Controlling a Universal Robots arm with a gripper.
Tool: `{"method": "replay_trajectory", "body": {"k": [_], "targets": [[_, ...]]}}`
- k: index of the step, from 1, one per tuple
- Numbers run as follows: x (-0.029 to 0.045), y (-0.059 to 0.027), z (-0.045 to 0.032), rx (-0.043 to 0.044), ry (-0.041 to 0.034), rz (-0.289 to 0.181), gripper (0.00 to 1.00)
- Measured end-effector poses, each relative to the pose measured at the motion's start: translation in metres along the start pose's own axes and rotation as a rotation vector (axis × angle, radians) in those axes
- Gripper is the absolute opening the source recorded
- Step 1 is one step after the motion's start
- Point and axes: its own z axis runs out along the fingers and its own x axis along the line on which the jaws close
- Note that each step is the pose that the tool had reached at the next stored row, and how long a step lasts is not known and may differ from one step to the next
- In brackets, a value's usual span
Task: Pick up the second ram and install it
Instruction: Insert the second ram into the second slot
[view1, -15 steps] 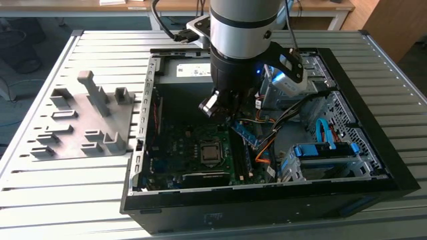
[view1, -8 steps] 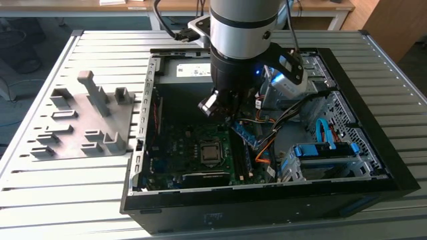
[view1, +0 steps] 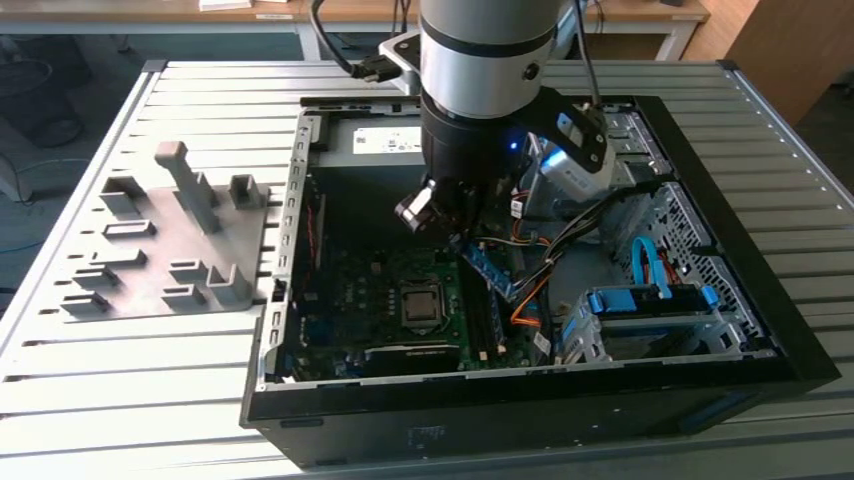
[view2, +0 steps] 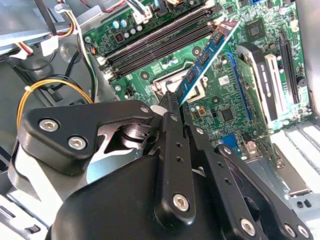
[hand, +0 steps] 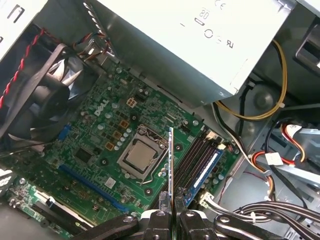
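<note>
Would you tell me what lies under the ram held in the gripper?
Under the second ram, clamped in the gripper, lie the green motherboard, its processor socket and the memory slots. The stick's edge covers a thin strip of board.

From my station the desk (view1: 80, 390) reads as ribbed bare metal, matt silver. The fixture plate (view1: 160, 250) on it is dull grey plastic, smooth. The computer case (view1: 534, 405) looks like black painted sheet metal with a faint sheen; inside, the power supply (hand: 200, 45) is plain grey sheet metal. I see the arm (view1: 487, 50) sleeved in satin silver metal with black bands. The gripper (view2: 171, 102) is matt black, its links pinned with bright steel screws. The second ram (view2: 207, 55) shows a glossy blue board with flat black chips. The motherboard (hand: 95, 150) is glossy green, the processor lid (hand: 139, 156) dull silver metal, the fan (hand: 42, 85) black plastic.
</note>
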Motion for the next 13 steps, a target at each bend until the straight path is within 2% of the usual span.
{"method": "replay_trajectory", "body": {"k": [13], "targets": [[0.0000, 0.0000, 0.0004, 0.0036, -0.0005, 0.063, 0.14]]}}
